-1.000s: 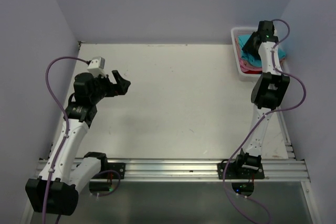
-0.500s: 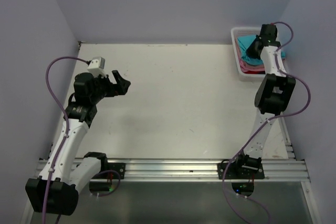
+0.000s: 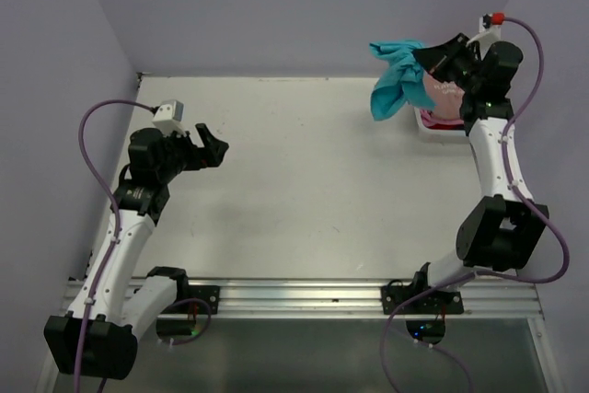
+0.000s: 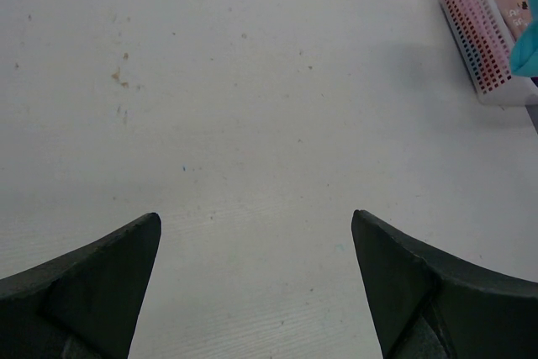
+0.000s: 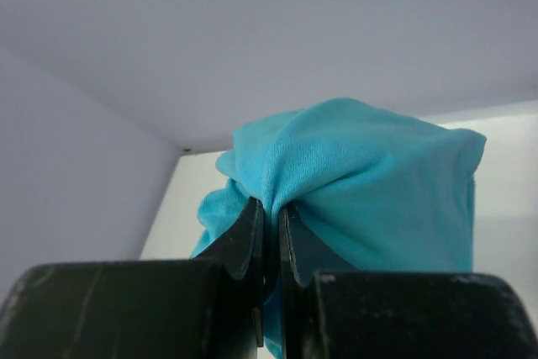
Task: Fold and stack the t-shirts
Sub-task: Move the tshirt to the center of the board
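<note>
Over the white basket [image 3: 429,126], my right tool [image 3: 425,60] pinches the teal t-shirt [image 3: 393,77], half-hiding the pink t-shirt [image 3: 447,104]; my left tool [image 3: 213,146] stays out of it, spread wide.

a: where does the top view sit?
b: high behind the near edge of the tabletop [image 3: 304,163], looking down over all of it.
a: and the wrist views?
b: the left one sits lower, facing the far right corner and the white basket [image 4: 475,48], shared with the top view. the right one is pressed close to the teal t-shirt [image 5: 370,174], which all three views show.
</note>
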Available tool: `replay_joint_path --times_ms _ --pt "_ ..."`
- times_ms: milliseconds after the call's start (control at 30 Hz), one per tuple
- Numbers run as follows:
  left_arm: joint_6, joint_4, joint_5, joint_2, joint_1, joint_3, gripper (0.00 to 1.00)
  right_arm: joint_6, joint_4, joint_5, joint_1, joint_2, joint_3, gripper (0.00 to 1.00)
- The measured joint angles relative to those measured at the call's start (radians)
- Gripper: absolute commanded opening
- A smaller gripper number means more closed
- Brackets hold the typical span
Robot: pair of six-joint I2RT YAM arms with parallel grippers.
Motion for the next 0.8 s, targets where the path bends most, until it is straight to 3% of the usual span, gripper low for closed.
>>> replay_joint_path --times_ms 133,300,533,800 --pt "0.0 -0.005 0.0 -0.009 0.0 0.001 1.0 0.081 0.117 -0.199 0.033 -0.027 -0.086 0.0" --pt "-0.004 -0.023 0.0 -0.033 0.0 0.015 1.0 0.061 0.079 -0.339 0.175 -0.05 -0.169 0.0" --pt "-0.023 -0.05 0.009 -0.101 0.0 0.019 1.0 -0.095 -0.114 -0.389 0.472 -0.154 -0.211 0.0" --pt "-0.026 -0.13 0.029 -0.19 0.0 0.047 1.0 -0.236 -0.329 -0.324 0.64 -0.326 -0.317 0.0"
